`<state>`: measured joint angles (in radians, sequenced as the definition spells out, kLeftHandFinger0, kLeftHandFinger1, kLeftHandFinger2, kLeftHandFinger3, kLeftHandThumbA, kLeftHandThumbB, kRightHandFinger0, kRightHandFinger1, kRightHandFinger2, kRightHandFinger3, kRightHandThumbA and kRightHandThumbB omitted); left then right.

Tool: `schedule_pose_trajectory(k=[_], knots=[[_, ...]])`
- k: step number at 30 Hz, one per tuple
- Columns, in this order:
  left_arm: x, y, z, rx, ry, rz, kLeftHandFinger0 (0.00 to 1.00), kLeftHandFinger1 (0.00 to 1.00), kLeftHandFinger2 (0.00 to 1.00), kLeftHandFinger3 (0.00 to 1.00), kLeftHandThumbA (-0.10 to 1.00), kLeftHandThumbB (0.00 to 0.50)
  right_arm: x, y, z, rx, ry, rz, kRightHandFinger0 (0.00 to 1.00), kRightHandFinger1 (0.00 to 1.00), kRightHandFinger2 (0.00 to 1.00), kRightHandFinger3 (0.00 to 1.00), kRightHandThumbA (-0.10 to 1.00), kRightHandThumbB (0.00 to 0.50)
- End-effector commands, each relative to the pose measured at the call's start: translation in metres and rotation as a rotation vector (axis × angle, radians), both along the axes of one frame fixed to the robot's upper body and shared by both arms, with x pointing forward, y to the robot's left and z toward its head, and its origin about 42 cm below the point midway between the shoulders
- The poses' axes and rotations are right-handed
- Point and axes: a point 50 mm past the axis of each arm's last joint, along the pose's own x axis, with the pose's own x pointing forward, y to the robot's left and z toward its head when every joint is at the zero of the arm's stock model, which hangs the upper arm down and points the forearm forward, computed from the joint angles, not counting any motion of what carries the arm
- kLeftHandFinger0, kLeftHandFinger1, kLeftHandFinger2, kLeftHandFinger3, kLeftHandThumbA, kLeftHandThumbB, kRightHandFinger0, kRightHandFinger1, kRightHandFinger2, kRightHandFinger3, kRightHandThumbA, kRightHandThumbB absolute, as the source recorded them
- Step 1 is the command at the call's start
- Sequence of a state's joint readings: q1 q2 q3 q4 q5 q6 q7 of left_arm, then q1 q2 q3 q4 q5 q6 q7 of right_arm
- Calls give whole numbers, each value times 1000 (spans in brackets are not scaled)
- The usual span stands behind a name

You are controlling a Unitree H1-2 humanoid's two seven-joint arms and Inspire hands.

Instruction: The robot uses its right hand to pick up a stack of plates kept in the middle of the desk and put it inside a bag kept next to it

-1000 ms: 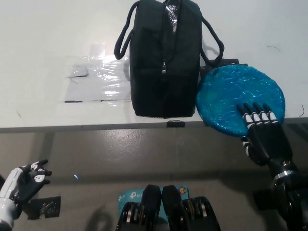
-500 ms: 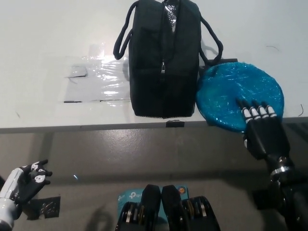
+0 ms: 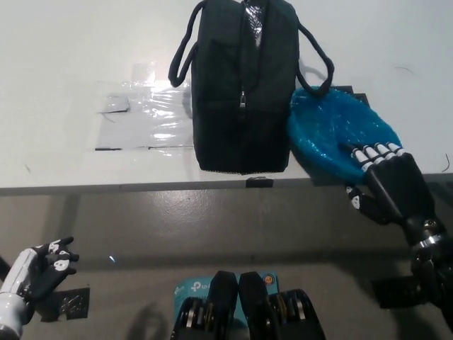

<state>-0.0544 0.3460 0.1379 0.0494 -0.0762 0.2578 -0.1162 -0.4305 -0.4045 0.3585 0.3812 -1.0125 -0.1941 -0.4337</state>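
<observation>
The black right hand [image 3: 386, 185] is clamped on the tilted blue plates [image 3: 333, 134] at the bag's [image 3: 243, 85] three o'clock, bagging not yet done, while the white left hand [image 3: 41, 263] rests low, fingers apart.

A single head view looks steeply down from above the near edge of the white desk [image 3: 64, 64], facing forward over it, with the black bag [image 3: 243, 88] standing just above the picture's middle as the landmark. Beyond the bag the desk runs to the top edge, before it a strip of grey floor [image 3: 177, 227] fills the lower part, and the camera sits at moderate range, close enough to read the bag's zip. No second view is given, so nothing is shared.
</observation>
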Motion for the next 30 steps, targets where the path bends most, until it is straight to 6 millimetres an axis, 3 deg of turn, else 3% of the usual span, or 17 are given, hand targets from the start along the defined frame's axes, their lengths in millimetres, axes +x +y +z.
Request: schedule_pose_trajectory(k=[1, 2, 6, 8, 9, 10, 13, 14, 17, 18, 22, 24, 25, 27, 30], knots=[[2, 7, 11, 32, -60, -11, 639, 699, 833, 815, -100, 57, -4, 6, 29, 288, -12, 112, 0, 0, 0, 0, -100, 354], [2, 8, 12, 37, -59, -9, 641, 701, 837, 818, -100, 62, -9, 4, 35, 408, 39, 52, 0, 0, 5, 0, -100, 355], [1, 9, 11, 36, -59, -9, 640, 701, 840, 829, -100, 63, -10, 2, 37, 475, 40, 62, 0, 0, 11, 0, -100, 378], [1, 8, 11, 37, -57, -4, 641, 702, 839, 829, -100, 66, -13, -9, 48, 808, 103, -29, 0, 0, 127, 25, -100, 317], [1, 8, 11, 39, -58, -5, 640, 702, 838, 828, -100, 67, -13, -11, 49, 845, 102, -36, 0, 0, 143, 45, -100, 278], [1, 8, 11, 40, -57, -6, 641, 703, 837, 826, -100, 66, -11, -16, 55, 1032, 91, -34, 0, 0, 133, 70, -100, 208], [1, 8, 11, 40, -57, -6, 643, 706, 835, 822, -100, 66, -11, -17, 55, 1037, 94, -33, 0, 0, 114, 70, -100, 186], [1, 8, 11, 37, -49, -6, 647, 704, 833, 826, -100, 60, -9, -24, 73, 1464, 104, -94, 0, 0, 94, 111, -100, 143], [1, 8, 11, 30, -48, -9, 660, 709, 844, 833, -100, 59, -9, -26, 77, 1531, 89, -79, 0, 0, 149, 65, -100, 163], [1, 8, 11, 26, -45, -5, 658, 707, 844, 834, -100, 59, -11, -29, 85, 1602, 51, -85, 0, 0, 140, 73, -100, 134], [1, 8, 11, 35, -45, -12, 654, 701, 847, 839, -100, 50, -13, -32, 97, 1708, 19, -80, 0, 0, 225, 73, -100, 140], [1, 8, 11, 35, -48, -12, 650, 693, 840, 835, -100, 54, -13, -31, 105, 1728, -1, -69, 0, 0, 204, 64, -100, 153], [-1, 9, 10, 36, -42, -8, 652, 697, 844, 838, -100, 46, -11, -27, 113, 1760, -15, -59, 0, 0, 148, 33, -100, 170], [-4, 11, 10, 39, -35, -3, 654, 701, 849, 842, -100, 47, -9, -23, 117, 1783, -9, -45, 0, 0, 144, 28, -100, 171], [-4, 11, 9, 31, -41, -3, 650, 704, 848, 838, -100, 53, 1, -14, 139, 1797, -30, 33, 0, 0, 87, 0, -100, 169]])
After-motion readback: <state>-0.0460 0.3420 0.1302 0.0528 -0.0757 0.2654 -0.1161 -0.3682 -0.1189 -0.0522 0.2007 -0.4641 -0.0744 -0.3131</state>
